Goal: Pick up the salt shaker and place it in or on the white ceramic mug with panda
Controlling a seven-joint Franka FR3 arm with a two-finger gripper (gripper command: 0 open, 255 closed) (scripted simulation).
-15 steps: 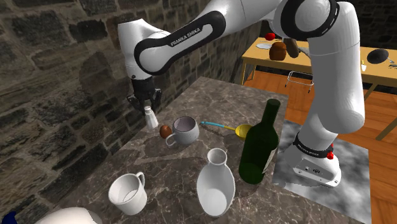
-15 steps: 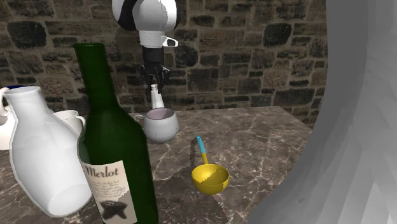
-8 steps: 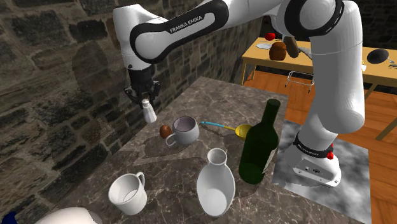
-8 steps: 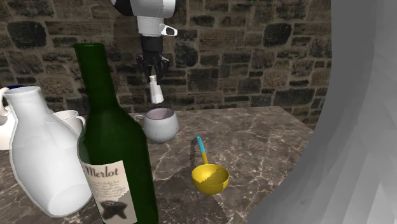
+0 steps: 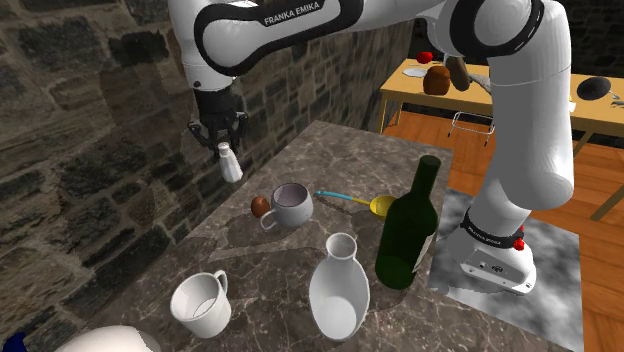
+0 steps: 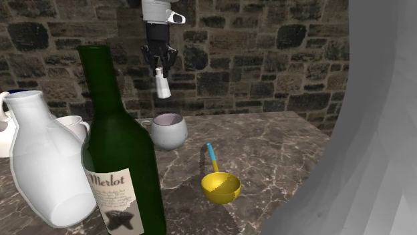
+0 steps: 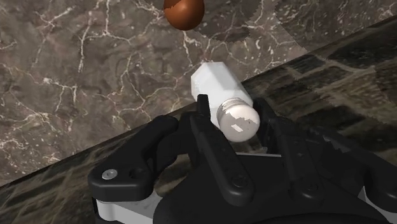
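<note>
Aloft, black tool (image 5: 224, 147) clasps white faceted salt shaker (image 5: 231, 165); veined marble counter (image 5: 345, 155) below.

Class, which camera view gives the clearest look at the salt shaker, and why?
The wrist view: the salt shaker is seen close up, its cap clasped in the gripper. The shoulder and second exterior views show it small and distant, hanging under the gripper.
</note>
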